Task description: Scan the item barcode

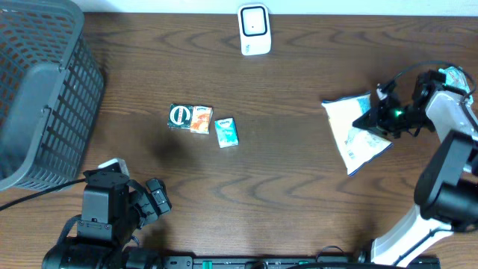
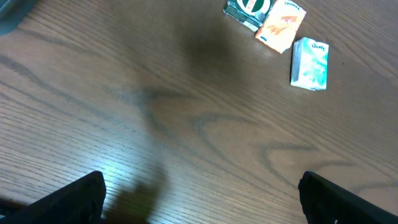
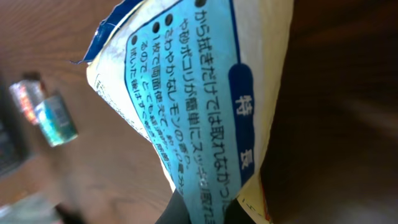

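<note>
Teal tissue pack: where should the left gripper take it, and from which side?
The teal tissue pack lies flat on the table, so only its long edges offer purchase. Probably come from straight above, fingers across the narrow width, toward the end away from the orange pack, whose corner sits close.

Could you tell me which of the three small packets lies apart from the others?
The teal packet, rightmost; the green packet and orange packet touch.
</note>
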`<state>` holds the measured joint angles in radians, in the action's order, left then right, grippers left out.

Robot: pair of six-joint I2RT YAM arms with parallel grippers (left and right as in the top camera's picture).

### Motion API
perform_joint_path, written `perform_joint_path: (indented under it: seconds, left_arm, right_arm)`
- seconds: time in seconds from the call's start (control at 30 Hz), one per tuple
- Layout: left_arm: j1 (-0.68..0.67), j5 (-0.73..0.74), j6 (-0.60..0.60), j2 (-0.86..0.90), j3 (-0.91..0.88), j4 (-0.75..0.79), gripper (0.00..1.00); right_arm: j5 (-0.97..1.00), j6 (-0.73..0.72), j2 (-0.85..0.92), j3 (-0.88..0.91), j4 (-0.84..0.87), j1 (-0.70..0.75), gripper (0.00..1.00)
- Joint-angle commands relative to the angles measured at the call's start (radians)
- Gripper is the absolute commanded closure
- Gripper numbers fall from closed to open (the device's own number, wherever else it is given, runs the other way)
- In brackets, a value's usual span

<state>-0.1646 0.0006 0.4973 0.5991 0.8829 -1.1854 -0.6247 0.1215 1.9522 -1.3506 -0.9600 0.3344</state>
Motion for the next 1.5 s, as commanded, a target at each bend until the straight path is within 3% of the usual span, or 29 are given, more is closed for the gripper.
perform_joint_path:
  seconds: [0.0,0.13,0.27,0.47,0.67,0.73,0.8,0.83,1.03,1.2,1.37,1.47]
  left_arm:
    - [0.002,-0.009,-0.002,-0.004,-0.002,-0.003,0.02]
    - [0.002,-0.009,-0.002,-0.004,-0.002,-0.003,0.02]
    - [0.002,-0.009,-0.002,-0.004,-0.002,-0.003,0.02]
    - [0.002,-0.009,-0.002,-0.004,-0.002,-0.003,0.02]
    - [0.002,-0.009,-0.002,-0.004,-0.002,-0.003,0.03]
    - [0.002,-0.009,-0.002,-0.004,-0.002,-0.003,0.02]
    - [0.002,-0.009,-0.002,-0.004,-0.002,-0.003,0.03]
    - [0.002,-0.009,-0.002,-0.004,-0.002,-0.003,0.02]
    - [0.002,-0.009,-0.002,-0.004,-0.002,-0.003,0.02]
    - [0.002,-0.009,-0.002,-0.004,-0.002,-0.003,0.02]
    - [0.002,-0.009,-0.002,-0.004,-0.002,-0.003,0.03]
    - [0.002,-0.009,-0.002,-0.004,-0.002,-0.003,0.02]
  right_arm:
    - [0.278,-0.185,-0.202,-0.008,0.024,-0.099,0.99]
    - [0.713,-0.357,-0.328,-0.008,0.043,-0.264,0.99]
    - [1.244,-0.567,-0.353,-0.006,0.031,-0.517,0.99]
    - [1.569,-0.822,-0.264,0.026,0.03,-0.738,0.99]
    - [1.559,-0.876,-0.077,0.026,0.112,-0.845,0.98]
    - [1.524,-0.876,-0.023,0.026,0.135,-0.868,0.86]
    - [1.48,-0.876,0.014,0.026,0.138,-0.89,0.57]
    - [1.453,-0.875,0.022,0.026,0.136,-0.902,0.49]
    - [1.295,-0.83,-0.015,-0.002,0.134,-0.958,0.46]
    - [1.276,-0.786,-0.09,-0.038,0.105,-0.937,0.23]
    - [1.22,-0.784,-0.192,-0.043,0.087,-0.816,0.01]
    - [1.087,-0.708,-0.244,-0.043,0.091,-0.686,0.01]
